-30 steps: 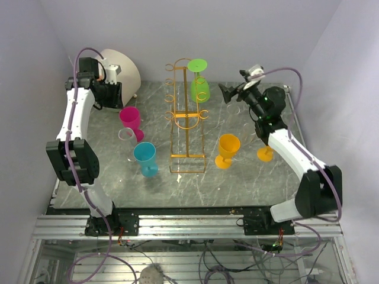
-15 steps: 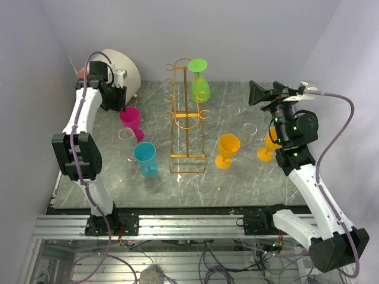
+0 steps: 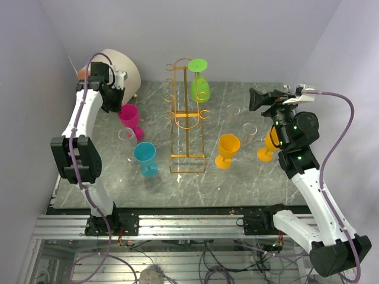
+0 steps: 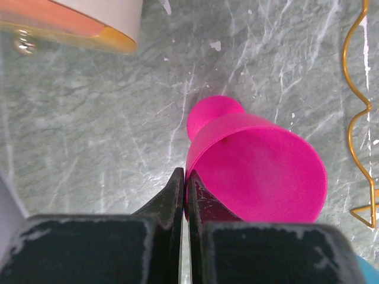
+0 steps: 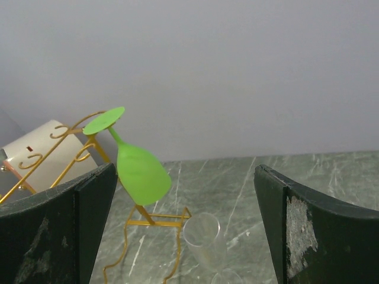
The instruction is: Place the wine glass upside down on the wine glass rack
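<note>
My left fingers (image 4: 176, 198) are clenched together at the rim of the magenta wine glass (image 4: 260, 171), which stands upright on the surface, left of the wine glass rack (image 3: 187, 121). My right fingers (image 5: 89, 219) are spread and empty. Pressing on while clenched could topple the glass.

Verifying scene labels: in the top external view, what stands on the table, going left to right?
pink glass → teal glass → wine glass rack → yellow-orange glass → clear glass
</note>
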`<state>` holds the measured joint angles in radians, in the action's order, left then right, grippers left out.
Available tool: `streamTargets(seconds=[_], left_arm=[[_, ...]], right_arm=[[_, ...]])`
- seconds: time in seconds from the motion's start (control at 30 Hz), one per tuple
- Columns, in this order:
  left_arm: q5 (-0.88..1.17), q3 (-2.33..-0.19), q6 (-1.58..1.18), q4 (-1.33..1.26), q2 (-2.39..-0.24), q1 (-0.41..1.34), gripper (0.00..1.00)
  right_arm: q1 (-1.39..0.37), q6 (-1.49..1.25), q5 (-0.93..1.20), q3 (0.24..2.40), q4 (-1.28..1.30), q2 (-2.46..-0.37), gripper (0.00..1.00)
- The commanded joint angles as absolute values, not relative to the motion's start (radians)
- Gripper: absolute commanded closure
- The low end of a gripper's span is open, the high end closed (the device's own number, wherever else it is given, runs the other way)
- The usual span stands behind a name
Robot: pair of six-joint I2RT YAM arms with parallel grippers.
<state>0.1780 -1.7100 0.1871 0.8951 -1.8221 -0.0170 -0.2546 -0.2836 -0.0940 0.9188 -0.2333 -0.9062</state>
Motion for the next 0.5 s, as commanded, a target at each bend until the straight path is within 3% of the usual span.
streamTargets(seconds=[0.0,0.17,0.27,0.37,0.47], left_arm=[[0.114,-1.892,0.212,0.954,-1.652,0.025,0.93],[0.069,-2.128,0.250,1.011,-1.531,0.048,0.93],[0.101,-2.013,0.269,0.822,-1.358,0.048,0.93],[0.170,-2.002,0.279,0.748,-1.294,0.047,0.93],[0.211,-1.941,0.269,0.613,-1.235,0.046,0.93]], right_arm=[[-0.252,-0.287,-0.066,0.991,-0.221,-0.853,0.00],[-0.252,-0.531,-0.032,1.164,-0.129,-0.930,0.00],[-0.253,-0.732,0.125,1.238,-0.130,-0.981,0.00],[-0.252,-1.041,0.425,1.232,-0.384,-1.051,0.01],[-0.296,-1.371,0.609,1.318,-0.622,-1.237,0.10]])
